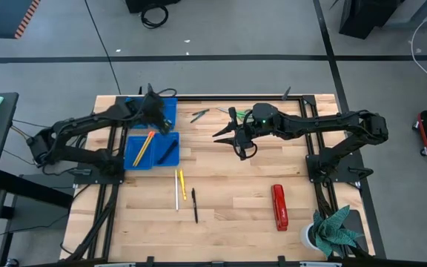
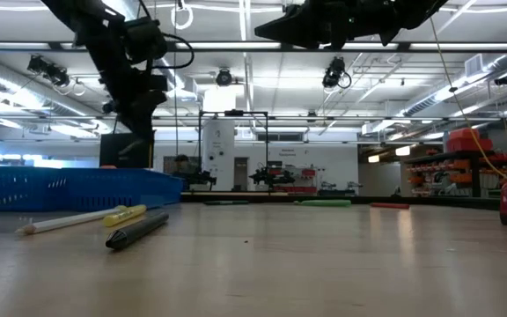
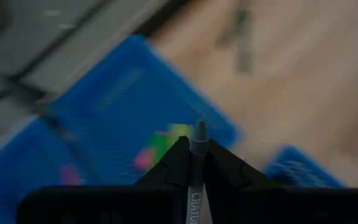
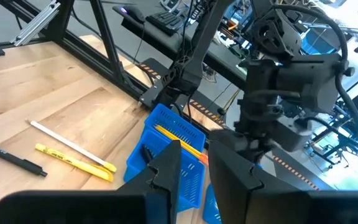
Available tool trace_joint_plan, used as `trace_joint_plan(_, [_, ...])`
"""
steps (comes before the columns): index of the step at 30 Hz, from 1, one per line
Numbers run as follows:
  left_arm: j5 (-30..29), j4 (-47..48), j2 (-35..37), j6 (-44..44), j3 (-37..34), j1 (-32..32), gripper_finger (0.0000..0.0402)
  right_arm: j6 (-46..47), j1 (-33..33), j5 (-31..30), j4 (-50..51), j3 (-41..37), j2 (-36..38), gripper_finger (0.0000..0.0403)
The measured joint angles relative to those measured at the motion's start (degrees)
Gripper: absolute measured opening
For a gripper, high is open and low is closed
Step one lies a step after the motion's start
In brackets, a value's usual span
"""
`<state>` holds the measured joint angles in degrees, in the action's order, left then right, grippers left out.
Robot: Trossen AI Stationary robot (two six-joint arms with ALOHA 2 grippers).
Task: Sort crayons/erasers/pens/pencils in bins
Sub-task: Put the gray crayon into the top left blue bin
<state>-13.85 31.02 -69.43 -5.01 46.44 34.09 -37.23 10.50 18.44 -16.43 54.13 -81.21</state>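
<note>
My left gripper [image 1: 153,104] hangs above the far blue bins [image 1: 162,112] and is shut on a thin grey stick [image 3: 199,134] with crayon lettering. In the left wrist view, blurred green and pink pieces [image 3: 166,142] lie in the bin below. The near bins hold two orange-yellow pencils [image 1: 145,145] and a dark pen [image 1: 167,152]. A white pencil [image 1: 177,194], a yellow stick [image 1: 183,185] and a black pen [image 1: 195,205] lie flat on the table. My right gripper [image 1: 236,138] is open and empty, raised over the table's middle [image 4: 199,155]. My left gripper pinches the grey stick between its two fingers [image 3: 178,158]. The stick lies along the fingers, and its pointed tip [image 3: 199,126] pokes out past the fingertips. It is lifted clear above the blue bin.
A red stapler [image 1: 279,207] lies toward the near right. Green-handled scissors [image 1: 227,112] and grey sticks [image 1: 200,115] lie near the far edge. A potted plant [image 1: 333,230] stands at the near right corner. The low view shows a green stick [image 2: 324,202] and a red one [image 2: 390,206] far off.
</note>
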Motion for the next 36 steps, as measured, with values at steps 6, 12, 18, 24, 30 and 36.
trace_joint_plan(6, [3.1, 1.9, 0.0, -0.3, 0.0, -3.8, 0.0039, -0.3, 0.0, 0.0, 0.0, 0.0, 0.0, 0.0087])
trace_joint_plan(12, [-9.2, 1.6, 0.0, -2.1, 0.0, -3.0, 0.0039, -0.3, 0.0, 0.0, 0.0, 0.0, 0.0, 0.0087])
trace_joint_plan(18, [-9.6, 0.4, 0.0, -1.8, 0.0, -0.9, 0.0039, -0.3, 0.0, 0.0, -1.1, 0.0, 0.0, 0.0087])
trace_joint_plan(24, [-14.6, 0.0, 0.0, -1.8, 0.0, 2.3, 0.0039, -2.6, 0.0, 0.0, -1.1, 0.0, 0.0, 0.0087])
trace_joint_plan(30, [-14.4, 2.3, 0.0, -3.3, 0.0, 5.5, 0.0039, -4.6, 0.1, 0.0, -1.1, 0.0, 0.0, 0.0087])
trace_joint_plan(36, [-14.4, 2.3, 0.0, -3.3, 0.0, 6.6, 0.0039, -8.2, 0.9, 0.0, -1.1, 0.0, 0.0, 0.0087])
